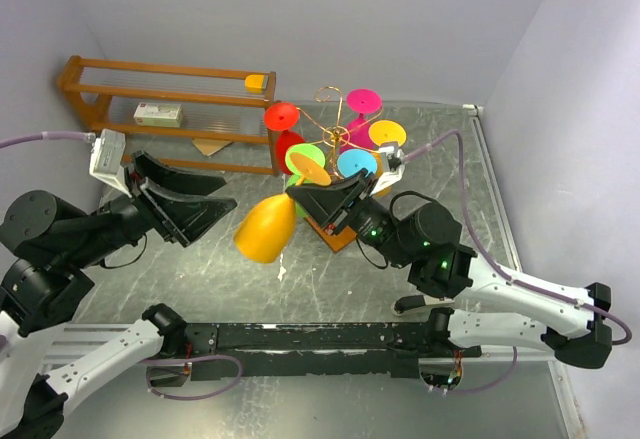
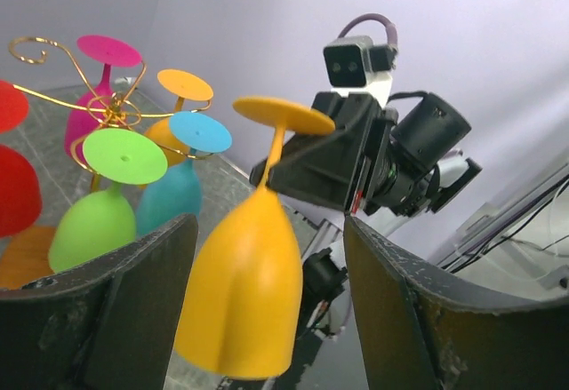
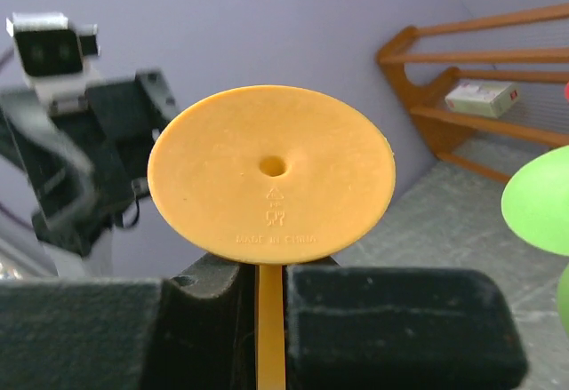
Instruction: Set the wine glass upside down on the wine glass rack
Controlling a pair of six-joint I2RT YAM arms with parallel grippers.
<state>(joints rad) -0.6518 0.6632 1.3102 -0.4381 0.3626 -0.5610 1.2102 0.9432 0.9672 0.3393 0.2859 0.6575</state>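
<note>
Where overhead obscures it, wrist shows right pincer (image 3: 270, 294) gripping glass (image 3: 271, 172).

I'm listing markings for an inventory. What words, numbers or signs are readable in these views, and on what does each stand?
"MADE IN CHINA": faint raised letters under the foot of the orange glass, right wrist view.
Triangle sign above that line, with small characters below it: too small to read.
Print on the box on the shelf: too blurred to read.
No other text shows.
</note>
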